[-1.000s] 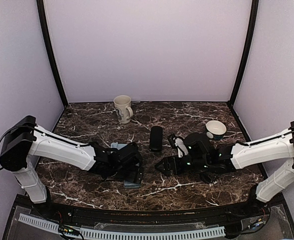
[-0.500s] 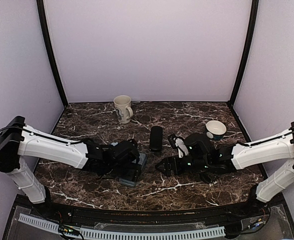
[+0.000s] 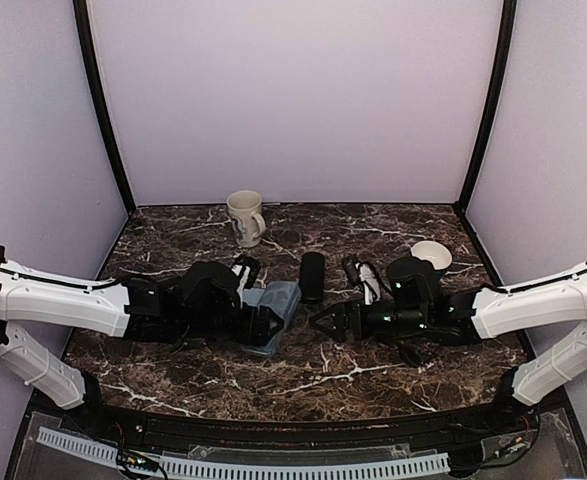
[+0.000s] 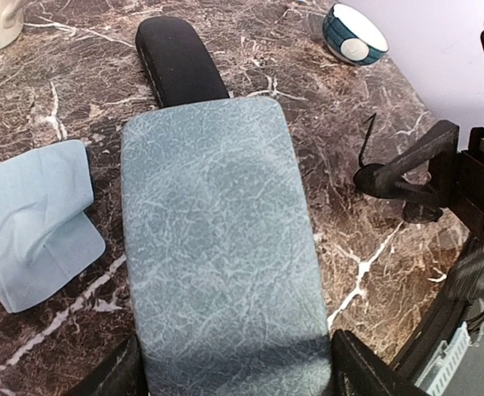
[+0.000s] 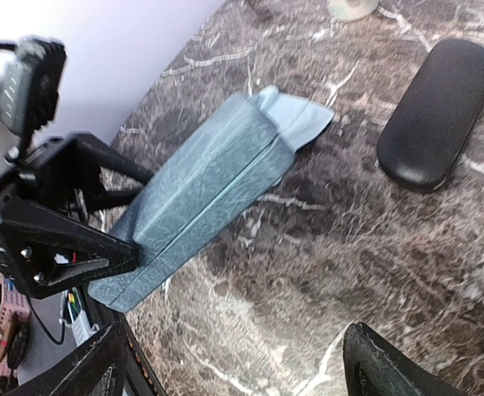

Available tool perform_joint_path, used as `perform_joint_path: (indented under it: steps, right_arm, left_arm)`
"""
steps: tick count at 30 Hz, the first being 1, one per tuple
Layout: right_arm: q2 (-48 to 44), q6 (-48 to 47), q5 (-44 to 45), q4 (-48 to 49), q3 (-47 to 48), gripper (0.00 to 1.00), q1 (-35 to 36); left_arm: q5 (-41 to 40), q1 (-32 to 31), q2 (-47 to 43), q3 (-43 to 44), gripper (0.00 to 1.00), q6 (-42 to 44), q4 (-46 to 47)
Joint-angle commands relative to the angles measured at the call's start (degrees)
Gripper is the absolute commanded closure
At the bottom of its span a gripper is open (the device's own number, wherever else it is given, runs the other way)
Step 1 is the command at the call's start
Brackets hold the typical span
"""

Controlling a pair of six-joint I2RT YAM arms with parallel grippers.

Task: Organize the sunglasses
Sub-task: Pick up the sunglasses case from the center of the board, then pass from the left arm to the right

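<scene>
Clamps left claw [image 4: 235, 373] on the tilted grey-blue case [image 4: 217, 231] at centre frame, with right claw [image 5: 242, 365] spread wide, empty, just right.

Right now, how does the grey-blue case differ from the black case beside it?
Colour: the grey-blue case has a pale, crackled surface; the black case is plain and dark. Shape: the grey-blue case is broad and rectangular, the black case narrower with rounded ends. State: the grey-blue case sits gripped by the left tool, while the black case lies free on the table. Both are closed.
</scene>
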Motion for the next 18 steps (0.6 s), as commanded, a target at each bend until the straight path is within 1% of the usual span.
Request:
perform_joint_path:
  steps: [1, 3, 4, 5, 7, 11, 13, 16, 18]
  right_arm:
    - [-1.7, 0.3, -2.3, 10.3, -2.2, 0.09, -3.4]
    - [-1.3, 0.3, -2.3, 10.1, -1.3, 0.09, -4.1]
    - [-0.9, 3.8, -5.5, 9.6, -0.6, 0.06, -4.3]
    - [-0.4, 6.7, -6.6, 9.4, 0.2, 0.04, -4.2]
    - [0.8, 9.1, -6.0, 9.6, 1.3, 0.03, -4.4]
    - [3.3, 9.5, -6.0, 12.5, 2.5, 0.03, -4.4]
    - [4.3, 15.6, -5.7, 13.7, 2.7, 0.02, -4.4]
    - [5.9, 17.8, -6.0, 15.7, 3.0, 0.04, -4.4]
    - [7.2, 19.0, -6.7, 17.5, 3.3, 0.08, -4.4]
  left_arm:
    - [6.6, 1.5, -3.9, -3.8, 1.00, 0.4, 15.0]
    - [7.6, 1.5, -4.2, -4.6, 1.00, 0.6, 17.6]
    - [8.1, 1.6, -4.2, -5.0, 1.00, 0.6, 18.8]
    - [8.7, 1.6, -4.0, -5.3, 1.00, 0.4, 19.8]
    - [9.9, 1.5, -3.2, -5.8, 1.00, 0.1, 21.8]
    - [11.4, 1.5, -1.9, -5.9, 1.00, -0.6, 24.6]
    - [11.9, 1.5, -1.4, -5.9, 1.00, -0.7, 25.3]
    - [12.1, 1.2, -0.8, -5.6, 1.00, -0.3, 25.6]
    - [11.6, 0.9, -0.3, -5.5, 1.00, 0.4, 25.5]
